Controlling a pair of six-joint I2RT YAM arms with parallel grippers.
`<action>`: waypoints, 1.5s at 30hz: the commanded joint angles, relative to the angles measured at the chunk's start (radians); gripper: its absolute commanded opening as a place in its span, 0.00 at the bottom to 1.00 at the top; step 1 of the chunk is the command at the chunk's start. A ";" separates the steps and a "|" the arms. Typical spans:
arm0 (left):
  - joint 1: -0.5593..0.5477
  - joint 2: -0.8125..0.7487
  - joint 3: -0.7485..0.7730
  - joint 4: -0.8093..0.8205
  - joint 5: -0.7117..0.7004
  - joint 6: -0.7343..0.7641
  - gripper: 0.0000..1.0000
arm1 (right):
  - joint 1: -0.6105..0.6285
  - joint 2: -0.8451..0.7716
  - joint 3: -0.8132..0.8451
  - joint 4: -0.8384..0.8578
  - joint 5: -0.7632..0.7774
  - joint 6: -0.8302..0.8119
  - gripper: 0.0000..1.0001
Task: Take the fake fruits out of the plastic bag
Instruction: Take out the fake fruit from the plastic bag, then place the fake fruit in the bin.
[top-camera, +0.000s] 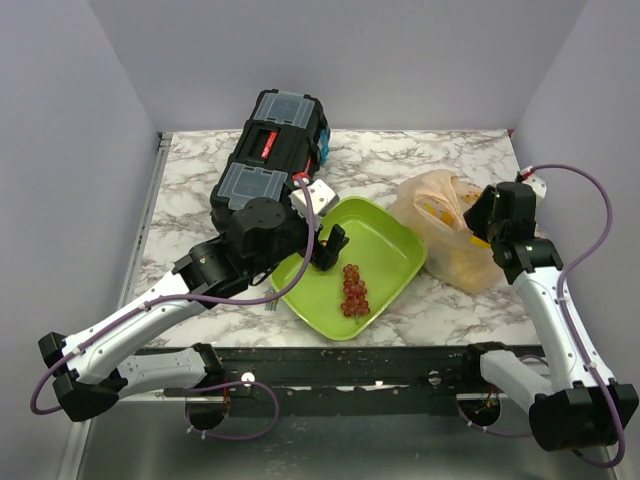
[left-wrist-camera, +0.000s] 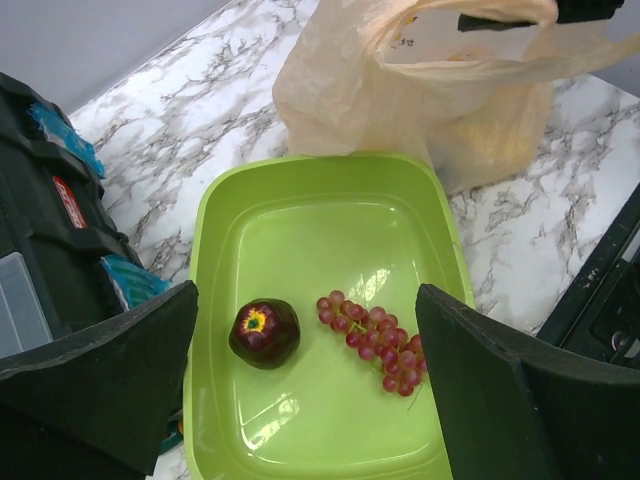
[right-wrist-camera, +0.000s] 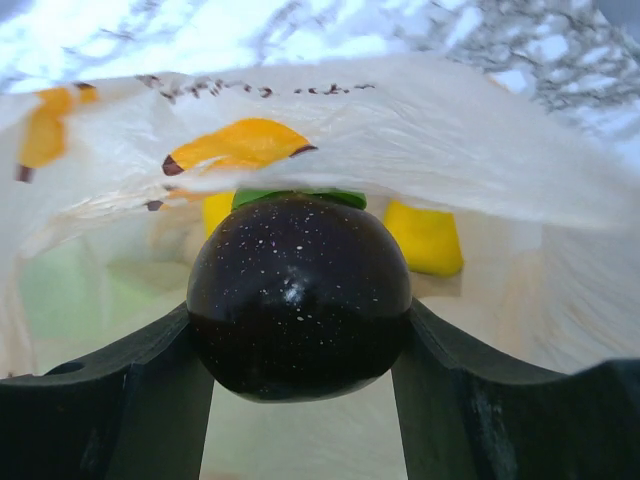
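The peach plastic bag (top-camera: 445, 245) lies right of the green tray (top-camera: 390, 240). My right gripper (right-wrist-camera: 300, 340) reaches into the bag's mouth and is shut on a dark maroon round fruit (right-wrist-camera: 300, 295) with a green cap. Behind that fruit, inside the bag (right-wrist-camera: 480, 150), lie yellow fruits (right-wrist-camera: 425, 235). In the tray (left-wrist-camera: 215, 230) rest a red grape bunch (left-wrist-camera: 380, 340) and another maroon fruit (left-wrist-camera: 265, 332). My left gripper (left-wrist-camera: 307, 330) hovers open above them, holding nothing. From above, the grapes (top-camera: 355, 290) show but the left gripper (top-camera: 330, 245) hides the tray's maroon fruit.
A black toolbox (top-camera: 270, 160) stands at the back left, close behind the left arm and near the tray's left side. The marble table (top-camera: 420, 150) ends in walls at the back and both sides. A black rail (top-camera: 350, 365) runs along the near edge.
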 joint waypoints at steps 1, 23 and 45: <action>-0.003 -0.001 0.002 0.006 -0.044 0.005 0.90 | -0.001 -0.034 0.139 -0.142 -0.165 -0.008 0.16; -0.003 -0.007 -0.020 0.031 -0.160 0.040 0.93 | 0.020 -0.146 0.247 -0.313 -1.075 -0.118 0.15; 0.000 -0.032 -0.079 0.114 -0.309 0.044 0.93 | 0.795 0.205 0.132 -0.136 -0.126 0.186 0.12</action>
